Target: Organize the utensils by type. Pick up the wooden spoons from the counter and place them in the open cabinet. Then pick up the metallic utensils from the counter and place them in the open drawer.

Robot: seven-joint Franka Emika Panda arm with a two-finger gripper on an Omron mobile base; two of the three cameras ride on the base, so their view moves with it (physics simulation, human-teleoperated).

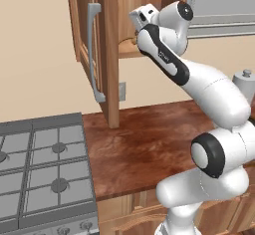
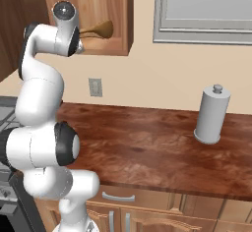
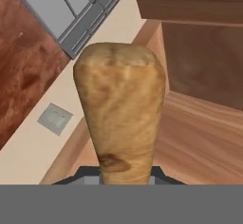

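Observation:
My gripper [image 2: 80, 39] is raised to the open cabinet [image 2: 115, 14] and is shut on the handle of the wooden spoon [image 2: 100, 29]. The spoon's round bowl points into the cabinet, just above its bottom board. In the hand view the tan spoon [image 3: 121, 109] rises from between the fingertips [image 3: 91, 172], with the cabinet's wood interior [image 3: 204, 123] to its right. From the left base view the hand [image 1: 141, 17] sits at the cabinet opening, beside the open door [image 1: 108, 55]. The dark reddish counter [image 2: 147, 147] lies below. The metallic utensils and the drawer are out of view.
A grey gas stove [image 1: 45, 169] adjoins the counter on the left. A grey paper towel holder [image 2: 211, 115] stands at the counter's back right. The cabinet door's curved grey handle [image 1: 93, 55] juts out left of the arm. A wall outlet [image 2: 95, 86] sits under the cabinet.

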